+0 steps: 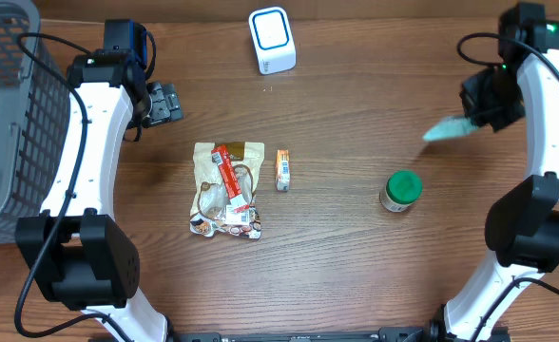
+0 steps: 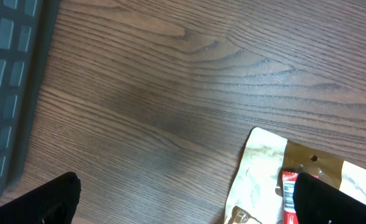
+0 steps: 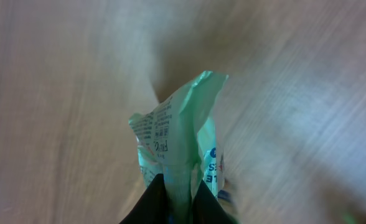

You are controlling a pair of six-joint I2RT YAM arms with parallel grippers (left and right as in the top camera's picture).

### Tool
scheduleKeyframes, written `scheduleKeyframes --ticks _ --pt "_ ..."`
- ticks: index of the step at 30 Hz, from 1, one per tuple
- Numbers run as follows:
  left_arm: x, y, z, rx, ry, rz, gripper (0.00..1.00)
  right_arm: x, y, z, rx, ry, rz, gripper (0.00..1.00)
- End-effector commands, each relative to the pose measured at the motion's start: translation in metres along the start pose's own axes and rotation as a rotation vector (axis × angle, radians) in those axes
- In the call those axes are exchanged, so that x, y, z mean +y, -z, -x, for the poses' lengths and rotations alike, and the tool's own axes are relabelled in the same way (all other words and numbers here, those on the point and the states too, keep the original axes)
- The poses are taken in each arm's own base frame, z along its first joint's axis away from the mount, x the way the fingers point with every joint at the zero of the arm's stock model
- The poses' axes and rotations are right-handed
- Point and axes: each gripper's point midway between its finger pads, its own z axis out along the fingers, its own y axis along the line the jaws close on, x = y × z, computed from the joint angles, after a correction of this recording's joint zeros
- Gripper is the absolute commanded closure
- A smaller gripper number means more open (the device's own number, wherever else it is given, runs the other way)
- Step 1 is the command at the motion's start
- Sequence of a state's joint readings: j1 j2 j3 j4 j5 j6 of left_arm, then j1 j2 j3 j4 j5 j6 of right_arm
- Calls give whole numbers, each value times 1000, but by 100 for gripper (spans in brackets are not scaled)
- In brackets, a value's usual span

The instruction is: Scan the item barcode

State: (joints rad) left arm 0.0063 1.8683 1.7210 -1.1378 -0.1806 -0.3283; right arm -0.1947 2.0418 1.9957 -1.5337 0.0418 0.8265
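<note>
The right claw (image 1: 470,119) is sitting at the upper right of the overhead view. It is pinching a green packet (image 1: 448,130) by one end. The packet is sticking out to the left, up in the air above the desk (image 1: 356,266). In the right wrist view the right claw (image 3: 180,202) is squeezing the bottom of the green packet (image 3: 183,137) between its two dark fingers (image 3: 147,208). Small print is showing on the packet, but it is too blurry to read.

The white scanner (image 1: 272,40) is standing at the top middle of the desk, well apart from the packet.

The left claw (image 1: 165,103) is hanging at the upper left with its fingers spread wide, holding nothing. In the left wrist view the left claw (image 2: 183,193) is hovering over bare wood, near the top of a snack bag (image 2: 264,177).

A grey basket (image 1: 4,114) is sitting at the left edge, and only its grey inside is showing. A jar (image 1: 401,190) is standing at the middle right with its green lid on, so I cannot tell what is inside. The snack bag (image 1: 227,190) is lying flat in the middle, and a small orange box (image 1: 282,169) is lying just beside it on the right.
</note>
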Motion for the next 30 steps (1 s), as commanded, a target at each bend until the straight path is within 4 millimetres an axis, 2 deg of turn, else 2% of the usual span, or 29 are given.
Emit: scheduleKeyframes --ticks 1,11,12,13,14,17,18,20,21,26,30 --pt "-1 11 5 -33 -22 -2 0 -13 -13 -1 24 -14 -45 87" --pt "-1 11 5 -33 -23 -2 0 -16 -65 6 -14 -22 -59 84" --pt "-1 11 5 -33 -23 -2 0 -16 -69 6 -13 -23 -60 76" --pt "-1 11 5 -33 -23 -2 0 -18 -72 5 -11 -24 -62 63" --pt "-1 11 5 -33 -23 -2 0 -18 -74 5 -10 -24 -64 54" --pt "-1 11 5 -33 -23 -2 1 -20 -74 5 -7 -24 -68 32" --pt "-1 11 5 -33 -23 -2 0 -20 -74 4 -5 -24 -70 20" --pt "-1 11 5 -33 -23 -2 0 -23 -73 2 5 -23 -82 4" --pt "-1 11 5 -33 -23 -2 0 -24 -71 1 10 -23 -89 0" --pt "-1 11 5 -33 -23 -2 0 -29 -49 -3 33 51 -108 0" --pt "-1 11 5 -33 -23 -2 1 -35 -32 -19 93 171 -121 0"
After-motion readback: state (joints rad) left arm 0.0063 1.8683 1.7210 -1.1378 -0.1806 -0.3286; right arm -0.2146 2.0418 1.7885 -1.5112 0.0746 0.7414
